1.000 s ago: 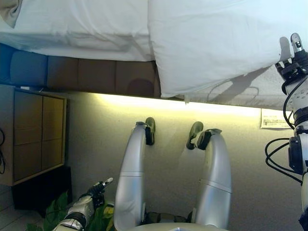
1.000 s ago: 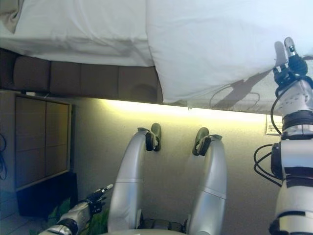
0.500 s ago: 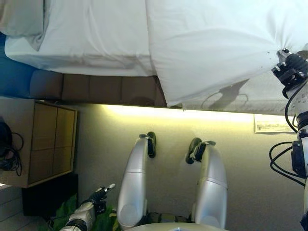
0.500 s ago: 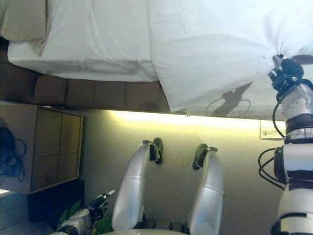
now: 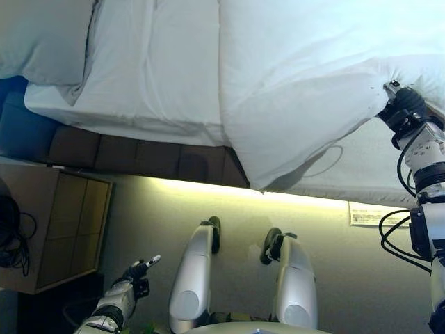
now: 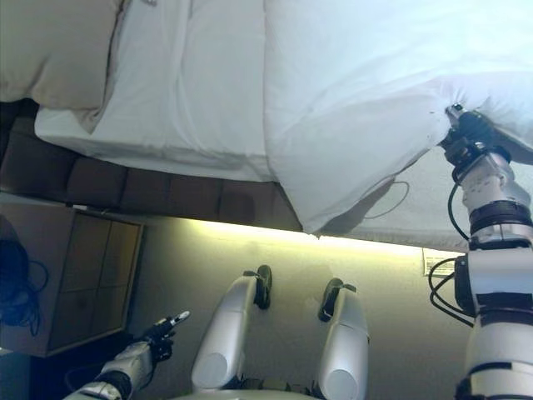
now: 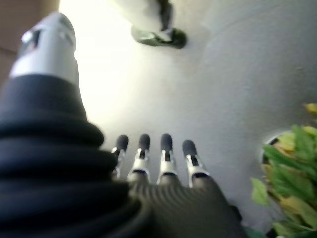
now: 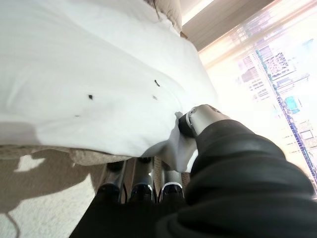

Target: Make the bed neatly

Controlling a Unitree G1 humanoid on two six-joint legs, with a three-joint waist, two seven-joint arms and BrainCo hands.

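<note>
A white duvet (image 5: pixel 306 83) covers the right part of the bed, its lower corner hanging over the bed's edge. My right hand (image 5: pixel 402 111) is at the duvet's lower edge, toward the right, with thumb (image 8: pixel 198 119) and fingers pinching a fold of the cloth, which bunches where it is held. Left of the duvet lies the bare white sheet (image 5: pixel 153 76), with a pillow (image 5: pixel 42 42) at the far left. My left hand (image 5: pixel 139 268) hangs low over the floor at the lower left, fingers (image 7: pixel 166 148) straight and holding nothing.
The bed's brown padded base (image 5: pixel 118 154) runs below the sheet. A wooden nightstand (image 5: pixel 62 229) stands at the left, with a green plant (image 7: pixel 287 168) near my left hand. A paper sheet (image 5: pixel 379 213) lies on the floor at the right.
My right hand's fingers were straight beside the duvet's edge and are now shut on it, bunching the cloth. The camera has tilted, showing more of the bed and the pillow.
</note>
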